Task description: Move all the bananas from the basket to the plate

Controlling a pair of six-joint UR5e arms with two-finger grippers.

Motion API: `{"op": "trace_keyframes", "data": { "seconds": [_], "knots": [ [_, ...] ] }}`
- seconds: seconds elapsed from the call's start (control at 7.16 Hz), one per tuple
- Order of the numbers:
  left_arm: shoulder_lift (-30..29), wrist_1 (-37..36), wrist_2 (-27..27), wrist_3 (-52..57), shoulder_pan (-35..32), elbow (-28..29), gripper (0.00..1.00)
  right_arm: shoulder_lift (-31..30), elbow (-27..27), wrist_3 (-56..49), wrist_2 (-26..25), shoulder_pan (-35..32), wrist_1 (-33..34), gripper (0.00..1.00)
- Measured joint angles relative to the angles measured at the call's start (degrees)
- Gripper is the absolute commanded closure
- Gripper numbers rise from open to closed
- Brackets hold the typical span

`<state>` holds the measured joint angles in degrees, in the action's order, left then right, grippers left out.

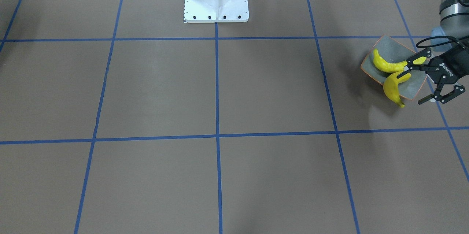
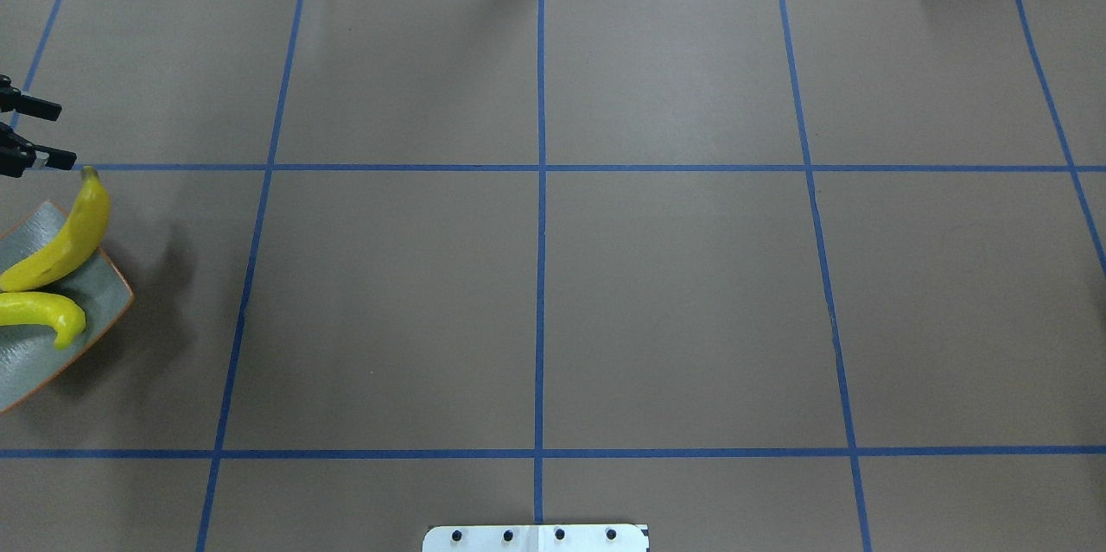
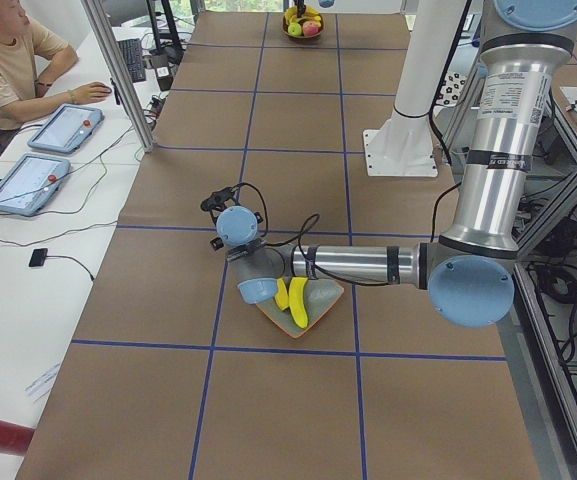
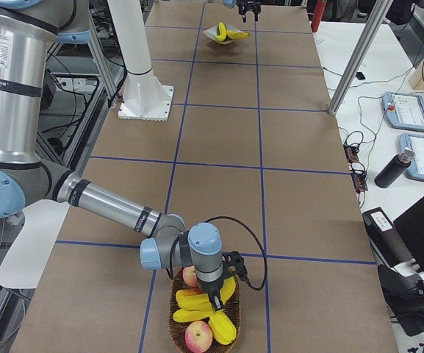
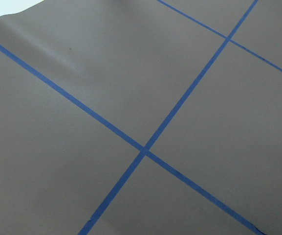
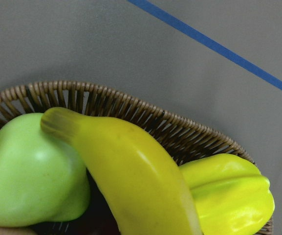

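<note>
**Next banana to be lifted out of the basket**

A banana (image 6: pixel 131 176) fills the right wrist view. It lies across the basket (image 6: pixel 131 105) between a green pear-like fruit (image 6: pixel 28 171) and a star fruit (image 6: pixel 228 196). The right end effector (image 4: pixel 214 300) is lowered among the fruit at the right end of the desk. Whether it is open or closed cannot be told.

The step in hand is judged to be the grasp of this banana. It would best be taken across its thick middle and gripped firmly, since the glossy skin is likely to slip. A straight lift clear of the woven rim is advised, so that the neighbouring fruit is not dragged out.

From the side, at least two bananas are made out in the basket, along with two apples (image 4: pixel 199 337).

The plate (image 1: pixel 394 49) is set near the left end of the desk, well apart from the basket. Two bananas are held in it. One banana (image 1: pixel 384 65) lies inside the rim, and a second banana (image 1: pixel 392 89) overhangs the edge with its tip off the plate. The left end effector (image 2: pixel 65 136) is held open and empty just beside the plate.

About half the task is judged done. The bare part of the plate should be aimed for, so that the overhanging banana is not knocked off.
</note>
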<state>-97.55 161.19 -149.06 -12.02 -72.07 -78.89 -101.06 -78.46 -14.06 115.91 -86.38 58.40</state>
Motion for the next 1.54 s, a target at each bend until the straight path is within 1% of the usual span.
{"op": "trace_keyframes", "data": {
  "seconds": [0.14, 0.28, 0.42, 0.7, 0.84, 0.98, 1.26, 1.4, 1.54],
  "knots": [
    [0.1, 0.0, 0.0, 0.0, 0.0, 0.0, 0.0, 0.0, -0.8, 0.0, 0.3, -0.5, 0.3, 1.0],
    [0.1, 0.0, 0.0, 0.0, 0.0, 0.0, 0.0, 0.3, -2.7, 0.1, 1.2, -1.6, 2.0, 1.0],
    [0.1, 0.0, 0.0, -0.1, 0.0, 0.0, 0.0, 1.0, -6.2, 0.3, 2.7, -2.8, 6.5, 1.0],
    [0.0, 0.0, 0.0, -1.6, 0.0, -0.2, 0.0, 3.9, -15.9, 3.3, 5.9, -4.2, 19.3, 1.0],
    [-0.3, 0.0, 0.0, -3.0, 0.0, -0.4, 0.0, 5.6, -18.8, 7.9, 8.0, -4.2, 22.5, 1.0],
    [-1.1, 0.0, 0.1, -5.1, 0.1, -0.5, 0.0, 7.3, -20.5, 13.8, 10.5, -3.5, 23.6, 1.0],
    [-5.4, 0.0, 0.7, -14.0, 0.2, -0.9, 0.0, 11.7, -23.4, 28.2, 14.5, 1.4, 24.0, 1.0],
    [-8.1, -0.1, 2.9, -21.0, 1.1, -1.6, 0.0, 14.4, -25.1, 37.1, 15.1, 5.1, 24.0, 1.0],
    [-10.0, -0.4, 7.0, -28.3, 3.6, -3.3, 0.0, 17.4, -26.8, 45.7, 15.1, 8.8, 24.0, 1.0]
  ]
}}
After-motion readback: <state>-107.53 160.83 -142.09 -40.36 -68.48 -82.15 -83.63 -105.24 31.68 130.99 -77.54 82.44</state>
